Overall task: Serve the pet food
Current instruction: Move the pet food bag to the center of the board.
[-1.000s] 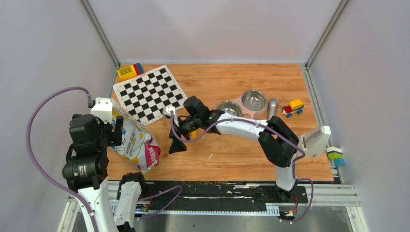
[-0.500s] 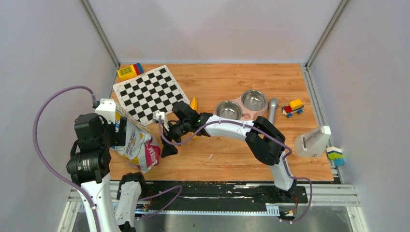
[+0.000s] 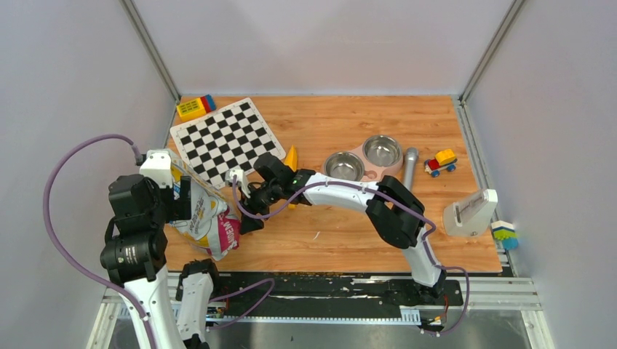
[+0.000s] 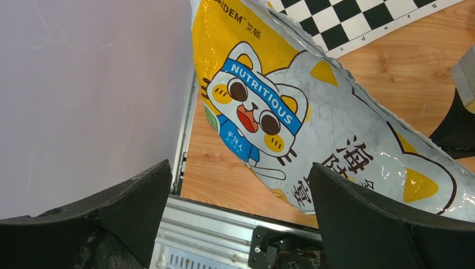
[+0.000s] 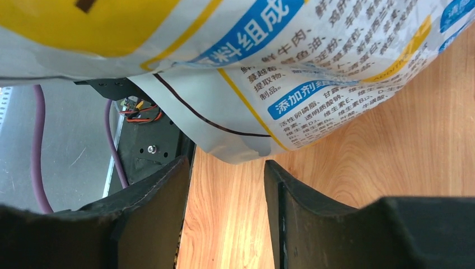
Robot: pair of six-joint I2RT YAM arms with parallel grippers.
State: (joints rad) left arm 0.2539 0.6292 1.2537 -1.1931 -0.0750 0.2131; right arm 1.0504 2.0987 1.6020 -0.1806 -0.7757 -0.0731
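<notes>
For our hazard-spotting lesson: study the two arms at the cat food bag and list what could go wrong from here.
1. The right gripper lines up with only a corner of the cat food bag; its jaws may pinch a sliver and slip.
2. The left gripper stands wide open above the bag, holding nothing, so a tug could drag or topple it.
3. The bag lies by the table at its near edge; it might slide off.

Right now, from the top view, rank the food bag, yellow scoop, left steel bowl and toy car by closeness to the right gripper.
1. food bag, right at the right gripper, left side.
2. yellow scoop, by the chessboard corner.
3. left steel bowl, centre.
4. toy car, far right.
</notes>
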